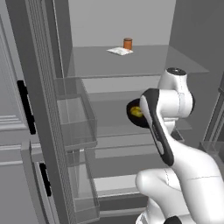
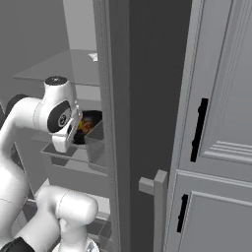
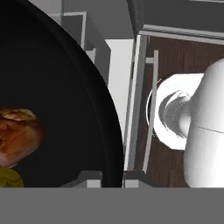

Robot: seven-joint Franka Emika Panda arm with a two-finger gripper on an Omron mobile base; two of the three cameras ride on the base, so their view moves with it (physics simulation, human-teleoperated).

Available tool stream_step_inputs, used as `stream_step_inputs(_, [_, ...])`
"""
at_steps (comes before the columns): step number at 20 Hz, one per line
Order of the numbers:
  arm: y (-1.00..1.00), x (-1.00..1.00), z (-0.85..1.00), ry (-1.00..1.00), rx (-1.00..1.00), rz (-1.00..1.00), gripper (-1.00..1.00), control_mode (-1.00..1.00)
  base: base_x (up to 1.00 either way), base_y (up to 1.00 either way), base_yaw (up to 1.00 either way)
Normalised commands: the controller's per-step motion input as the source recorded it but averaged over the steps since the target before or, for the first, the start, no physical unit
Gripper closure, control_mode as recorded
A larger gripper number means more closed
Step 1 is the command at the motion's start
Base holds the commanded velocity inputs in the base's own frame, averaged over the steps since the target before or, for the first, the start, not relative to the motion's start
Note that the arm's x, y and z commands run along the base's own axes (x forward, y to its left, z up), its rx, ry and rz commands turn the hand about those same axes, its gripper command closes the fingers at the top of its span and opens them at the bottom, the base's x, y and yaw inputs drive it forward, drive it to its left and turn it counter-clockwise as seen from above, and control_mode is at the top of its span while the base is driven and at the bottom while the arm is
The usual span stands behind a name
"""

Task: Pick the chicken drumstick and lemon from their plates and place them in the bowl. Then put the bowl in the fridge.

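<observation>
- Your tool (image 3: 113, 178) is pinching the rim of the bowl (image 3: 57, 96): in the hand view the black rim runs down between the two finger tips at the bottom edge.
- The bowl (image 1: 131, 114) sits inside the open fridge (image 1: 131, 65), at the level of the middle glass shelf, partly hidden behind your arm in the left base view.
- You can see the chicken drumstick (image 3: 17, 135) lying in the bowl, reddish-brown, at the left edge of the hand view.
- The lemon (image 3: 9, 178) lies just below the drumstick in that view, touching or nearly touching it; in the left base view the lemon (image 1: 136, 112) shows as a yellow patch in the bowl.
- From the right base view you catch the bowl (image 2: 92, 122) just past the fridge door's edge, with warm-coloured contents inside.
- On the upper shelf, well above the bowl, stand a small orange jar (image 1: 127, 43) and a flat white packet (image 1: 119, 51) beside it.
- The door bins (image 1: 74, 118) hang to the left of the shelves.
</observation>
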Motion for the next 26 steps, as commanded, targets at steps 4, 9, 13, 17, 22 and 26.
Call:
stream_step_inputs(4, [0.0, 0.95, -0.56, -0.06, 0.0, 0.12, 1.0, -1.0, 0.0, 0.0, 0.0])
stream_step_inputs(9, [0.0, 0.71, -0.46, -0.02, 0.0, 0.05, 1.0, -1.0, 0.0, 0.0, 0.0])
stream_step_inputs(13, [0.0, 0.58, -0.47, 0.0, 0.0, 0.06, 1.0, -1.0, 0.0, 0.0, 0.0])
stream_step_inputs(17, [0.0, 0.58, -0.52, 0.0, 0.0, 0.03, 1.0, -1.0, 0.0, 0.0, 0.0])
stream_step_inputs(22, [0.0, 0.57, -0.47, 0.0, 0.0, 0.02, 1.0, -1.0, 0.0, 0.0, 0.0])
stream_step_inputs(26, [0.0, 0.58, -0.41, 0.0, 0.0, 0.01, 1.0, -1.0, 0.0, 0.0, 0.0])
